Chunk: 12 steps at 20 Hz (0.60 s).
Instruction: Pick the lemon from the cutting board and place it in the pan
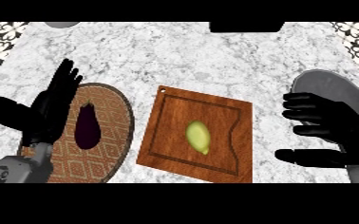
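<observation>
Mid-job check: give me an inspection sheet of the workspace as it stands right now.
Surface: marble counter, pale and speckled.
Job's things: lemon lies on the cutting board, untouched; grey pan at the right edge, partly hidden by the right hand.
Clutter: eggplant on a woven round mat.
Hands: left hand open, fingers up, resting at the left; right hand open, fingers pointing toward the board, holding nothing.
Cables: nothing seen.
Surroundings: dark object and grey object at the far edge, cut off.
</observation>
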Available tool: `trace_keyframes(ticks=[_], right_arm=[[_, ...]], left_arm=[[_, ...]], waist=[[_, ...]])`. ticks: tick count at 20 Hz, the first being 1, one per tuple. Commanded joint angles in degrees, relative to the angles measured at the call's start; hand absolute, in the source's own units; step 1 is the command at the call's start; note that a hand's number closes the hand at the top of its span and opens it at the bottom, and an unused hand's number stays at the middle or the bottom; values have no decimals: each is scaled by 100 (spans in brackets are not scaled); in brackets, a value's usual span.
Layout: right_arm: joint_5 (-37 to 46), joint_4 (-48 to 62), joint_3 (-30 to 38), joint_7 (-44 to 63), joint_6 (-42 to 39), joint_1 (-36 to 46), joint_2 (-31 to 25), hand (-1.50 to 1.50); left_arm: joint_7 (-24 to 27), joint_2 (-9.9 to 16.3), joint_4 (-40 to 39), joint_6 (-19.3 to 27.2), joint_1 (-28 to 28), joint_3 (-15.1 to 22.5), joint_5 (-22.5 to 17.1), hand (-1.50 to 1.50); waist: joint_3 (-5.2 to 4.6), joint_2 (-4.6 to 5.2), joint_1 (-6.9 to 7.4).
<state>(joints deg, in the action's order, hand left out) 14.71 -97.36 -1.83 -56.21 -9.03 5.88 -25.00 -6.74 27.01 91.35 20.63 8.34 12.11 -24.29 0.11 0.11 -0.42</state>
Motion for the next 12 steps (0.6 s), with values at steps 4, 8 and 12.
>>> trace_keyframes(ticks=[4, 8, 12], right_arm=[[1471, -1023, -590, 641, 420, -2, -71, -150], [2634, -1348, -968, 1548, 693, 178, -10, -150], [3362, -1730, -1262, 2264, 307, 245, -117, -150]], left_arm=[[-383, -32, 257, 42, 14, 3, 150, 0], [-143, -126, -14, -208, 37, -171, 14, 0], [-213, -293, 181, -45, -93, -62, 211, 0]], waist=[[-16, -39, 36], [-21, -33, 48], [-16, -29, 58]])
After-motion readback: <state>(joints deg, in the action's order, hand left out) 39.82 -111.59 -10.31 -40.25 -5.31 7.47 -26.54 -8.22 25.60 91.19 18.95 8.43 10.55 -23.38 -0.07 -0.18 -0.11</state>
